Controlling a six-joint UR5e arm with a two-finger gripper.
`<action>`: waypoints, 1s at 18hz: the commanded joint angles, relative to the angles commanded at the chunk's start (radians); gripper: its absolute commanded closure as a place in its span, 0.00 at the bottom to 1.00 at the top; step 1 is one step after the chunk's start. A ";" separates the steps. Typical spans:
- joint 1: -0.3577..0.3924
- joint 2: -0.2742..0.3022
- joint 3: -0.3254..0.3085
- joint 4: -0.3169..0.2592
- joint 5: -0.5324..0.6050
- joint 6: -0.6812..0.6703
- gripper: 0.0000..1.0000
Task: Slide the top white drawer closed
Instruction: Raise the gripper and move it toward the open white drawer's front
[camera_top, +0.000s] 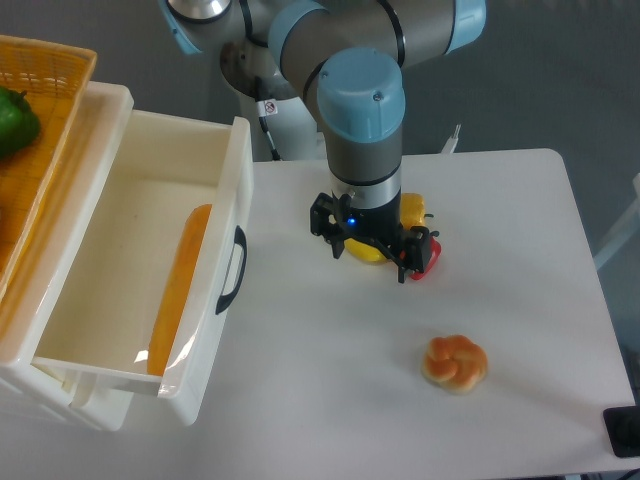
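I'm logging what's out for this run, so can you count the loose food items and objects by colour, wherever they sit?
Orange: 2, the long orange piece inside the top white drawer, and the bread roll on the table.
Yellow: 2, the yellow objects partly hidden behind the gripper.
Red: 1, the red object beside them.
Green: 1, the green item in the wicker basket.
Total: 6.

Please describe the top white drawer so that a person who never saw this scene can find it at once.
Look at the white cabinet on the table's left edge. The top white drawer is the deep glossy box pulled out from it, with a black curved handle on its front. Unlike the orange wicker basket beside it, it is white plastic and holds a long orange item.
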 joint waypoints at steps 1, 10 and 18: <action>0.000 0.002 -0.005 0.003 0.000 0.003 0.00; -0.012 -0.009 -0.049 0.009 0.003 -0.034 0.00; -0.037 -0.055 -0.063 0.014 0.000 -0.038 0.00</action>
